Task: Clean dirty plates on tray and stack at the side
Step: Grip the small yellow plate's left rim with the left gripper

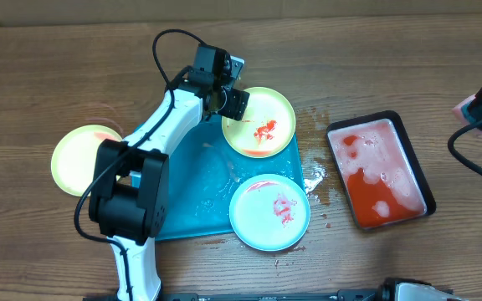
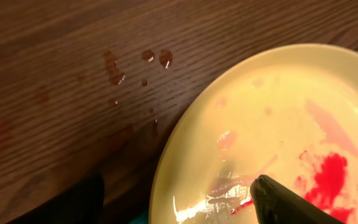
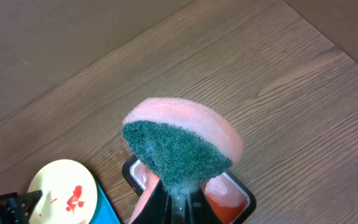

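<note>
A yellow-green plate (image 1: 258, 122) smeared with red sauce rests on the far right corner of the turquoise tray (image 1: 192, 196). My left gripper (image 1: 228, 99) is open at that plate's left rim. In the left wrist view one finger (image 2: 284, 202) is over the plate (image 2: 278, 118) and the other stands outside it, above the wood. A pale blue-white plate (image 1: 269, 211) with red smears lies on the tray's near right corner. Another yellow-green plate (image 1: 82, 159) lies on the table left of the tray. My right gripper (image 3: 178, 186) is shut on a pink and green sponge (image 3: 179, 143), far right.
A black tray of red liquid (image 1: 379, 170) with foam stands right of the turquoise tray. Drops of liquid dot the wood between the two trays and beyond the plate (image 2: 157, 59). My left arm lies across the tray's left half.
</note>
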`<state>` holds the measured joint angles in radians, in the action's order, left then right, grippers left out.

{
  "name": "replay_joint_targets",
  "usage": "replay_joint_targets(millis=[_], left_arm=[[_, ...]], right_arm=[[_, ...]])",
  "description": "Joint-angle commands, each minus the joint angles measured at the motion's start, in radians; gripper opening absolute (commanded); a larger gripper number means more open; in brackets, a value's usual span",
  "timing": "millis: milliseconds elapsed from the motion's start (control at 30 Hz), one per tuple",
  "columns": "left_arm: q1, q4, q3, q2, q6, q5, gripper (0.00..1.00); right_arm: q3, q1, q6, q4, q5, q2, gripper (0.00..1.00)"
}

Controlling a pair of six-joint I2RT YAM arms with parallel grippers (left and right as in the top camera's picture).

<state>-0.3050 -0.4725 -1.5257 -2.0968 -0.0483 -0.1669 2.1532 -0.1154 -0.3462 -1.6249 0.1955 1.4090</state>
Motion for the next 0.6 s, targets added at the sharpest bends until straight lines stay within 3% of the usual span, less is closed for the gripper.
replay_joint_targets(millis=[0,167,267,300,400,567], left_arm=[[0.002,0.014,-0.018,-0.041,0.027,-0.04,0.77],[0.001,0.04,-0.018,-0.041,0.031,-0.047,0.77],[-0.002,0.038,-0.018,-0.042,0.03,-0.06,0.68],[-0.003,0.038,-0.018,-0.042,0.031,-0.063,0.63],[-0.008,0.031,-0.018,-0.042,0.038,-0.063,0.14],[-0.01,0.013,-0.018,-0.042,0.057,-0.062,0.04]], right_arm=[[0.019,0.002,0.003,0.003,-0.006,-0.008,0.04],[0.019,0.002,0.003,0.002,-0.007,-0.008,0.04],[0.019,0.002,0.003,0.002,-0.007,-0.008,0.04],[0.019,0.002,0.003,0.002,-0.007,-0.008,0.04],[0.019,0.002,0.003,0.001,-0.011,-0.008,0.04],[0.019,0.002,0.003,0.002,-0.018,-0.008,0.04]])
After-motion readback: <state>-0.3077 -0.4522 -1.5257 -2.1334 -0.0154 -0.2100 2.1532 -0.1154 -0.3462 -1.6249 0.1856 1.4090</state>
